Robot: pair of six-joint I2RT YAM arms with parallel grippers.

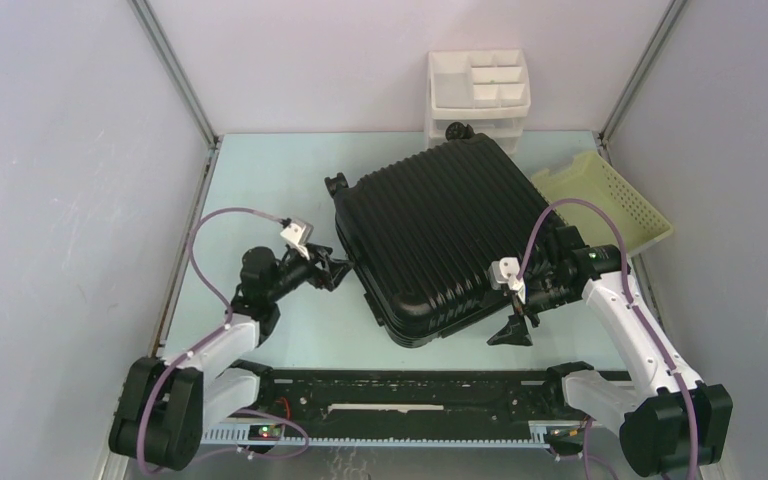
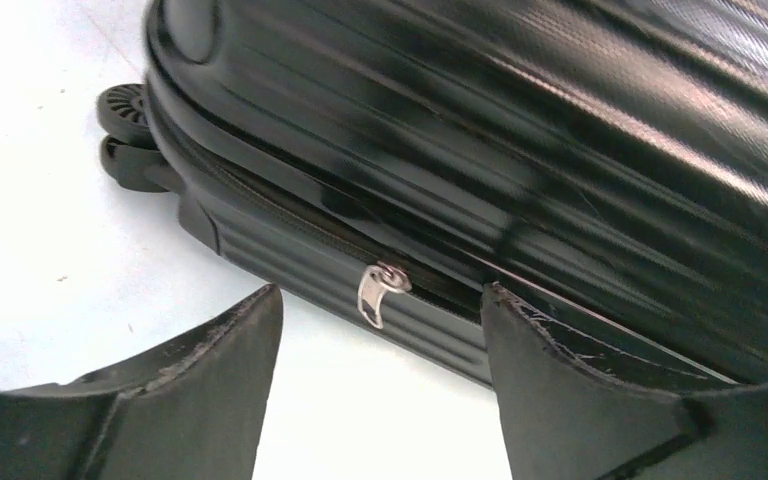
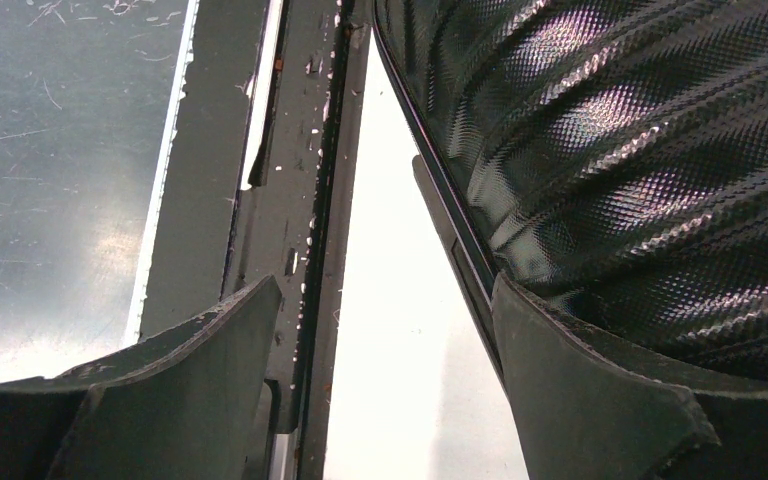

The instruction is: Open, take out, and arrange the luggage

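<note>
The luggage [image 1: 440,235] is a large black ribbed hard-shell suitcase lying flat and closed in the middle of the table, small wheels at its far corners. My left gripper [image 1: 338,272] is open and empty just left of its left side. In the left wrist view the silver zipper pull [image 2: 380,293] hangs on the seam between my fingertips [image 2: 255,320], a little ahead of them, with a wheel [image 2: 125,110] at upper left. My right gripper [image 1: 512,330] is open and empty at the suitcase's near right corner; its right finger [image 3: 560,370] lies against the textured shell [image 3: 620,140].
A white three-tier drawer organizer [image 1: 478,92] stands at the back behind the suitcase. A pale yellow perforated basket [image 1: 610,200] lies at the right, partly under the suitcase's edge. A black rail [image 1: 400,385] runs along the near table edge.
</note>
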